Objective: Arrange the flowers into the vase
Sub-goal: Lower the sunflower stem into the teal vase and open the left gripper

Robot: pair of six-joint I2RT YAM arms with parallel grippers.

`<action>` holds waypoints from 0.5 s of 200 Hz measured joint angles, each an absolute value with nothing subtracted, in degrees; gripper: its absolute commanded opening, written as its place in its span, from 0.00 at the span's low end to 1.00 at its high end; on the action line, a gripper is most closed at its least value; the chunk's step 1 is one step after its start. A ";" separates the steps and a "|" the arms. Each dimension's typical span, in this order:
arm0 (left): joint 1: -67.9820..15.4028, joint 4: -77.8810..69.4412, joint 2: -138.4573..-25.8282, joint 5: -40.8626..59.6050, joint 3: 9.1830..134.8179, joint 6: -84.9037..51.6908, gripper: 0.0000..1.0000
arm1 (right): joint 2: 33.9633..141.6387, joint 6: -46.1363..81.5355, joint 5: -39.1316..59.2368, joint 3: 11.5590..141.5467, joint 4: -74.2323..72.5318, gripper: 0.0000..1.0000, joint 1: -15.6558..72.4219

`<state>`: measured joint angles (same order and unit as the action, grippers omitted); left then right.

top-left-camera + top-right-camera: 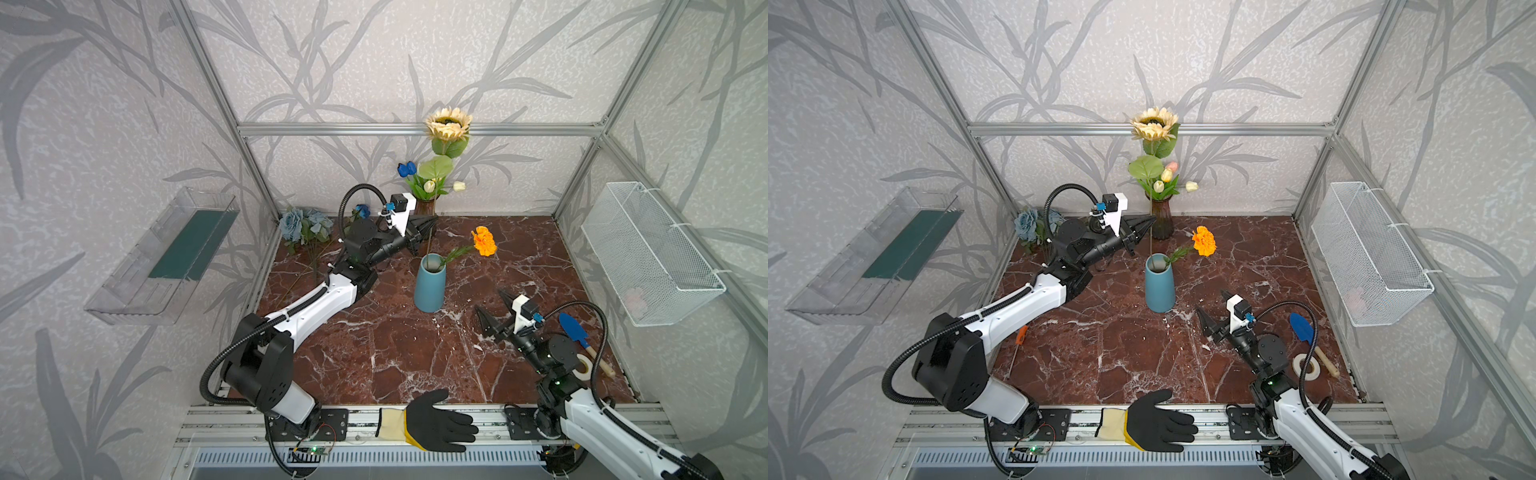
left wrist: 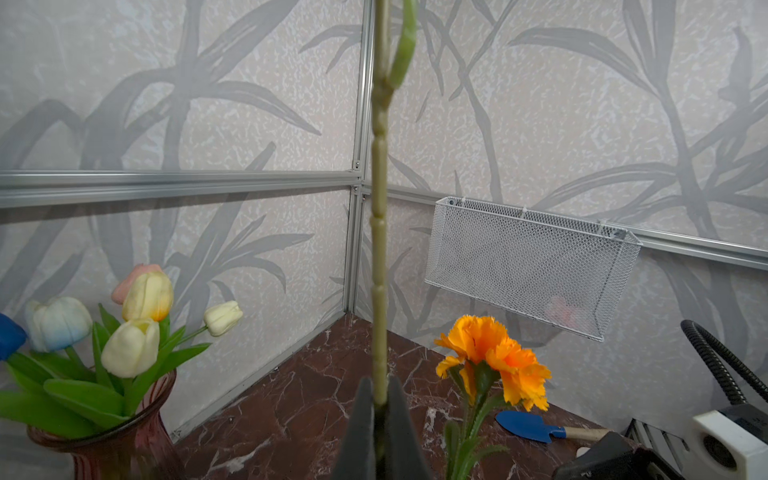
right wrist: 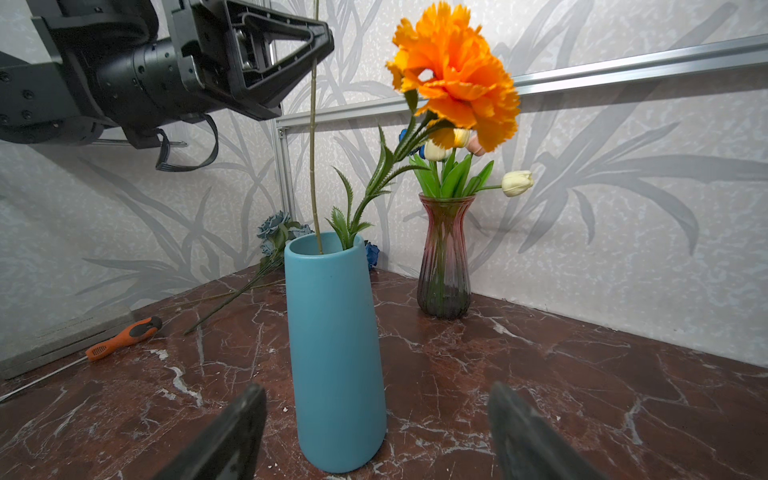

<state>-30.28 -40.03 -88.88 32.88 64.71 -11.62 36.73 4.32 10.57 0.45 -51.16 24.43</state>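
Observation:
A blue vase (image 1: 430,286) (image 1: 1160,286) (image 3: 336,353) stands mid-table with an orange marigold (image 1: 484,241) (image 2: 494,357) (image 3: 453,75) leaning out of it. My left gripper (image 1: 432,222) (image 1: 1148,222) (image 2: 379,390) is shut on the long stem of the beige daisy (image 1: 449,123) (image 1: 1154,123). The stem stands upright and its lower end sits inside the vase mouth. My right gripper (image 1: 492,302) (image 1: 1212,302) (image 3: 374,395) is open and empty, low on the table just short of the vase. Dusty-blue roses (image 1: 299,224) (image 3: 274,226) and a dark-blue rose (image 1: 363,211) lie at the back left.
Tulips (image 1: 428,187) (image 2: 133,345) fill a glass vase (image 1: 1162,220) (image 3: 444,266) at the back wall. A blue trowel (image 1: 575,330) and tape roll (image 1: 585,365) lie right, a screwdriver (image 1: 1019,336) left, a glove (image 1: 436,422) on the front rail. A wire basket (image 1: 648,253) hangs right.

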 measured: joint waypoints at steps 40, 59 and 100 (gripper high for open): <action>-31.64 -37.85 -90.52 32.75 60.64 -9.28 0.00 | 37.10 4.27 10.57 0.45 -51.16 0.84 24.43; -32.95 -35.75 -91.00 32.23 59.68 -6.79 0.02 | 37.43 4.25 10.57 0.45 -51.18 0.84 24.43; -34.85 -32.71 -91.13 30.83 59.42 -2.68 0.11 | 38.54 4.25 10.57 0.45 -51.18 0.84 24.43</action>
<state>-34.85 -32.71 -91.13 30.83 59.42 -2.68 38.54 4.25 10.57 0.45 -51.18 24.43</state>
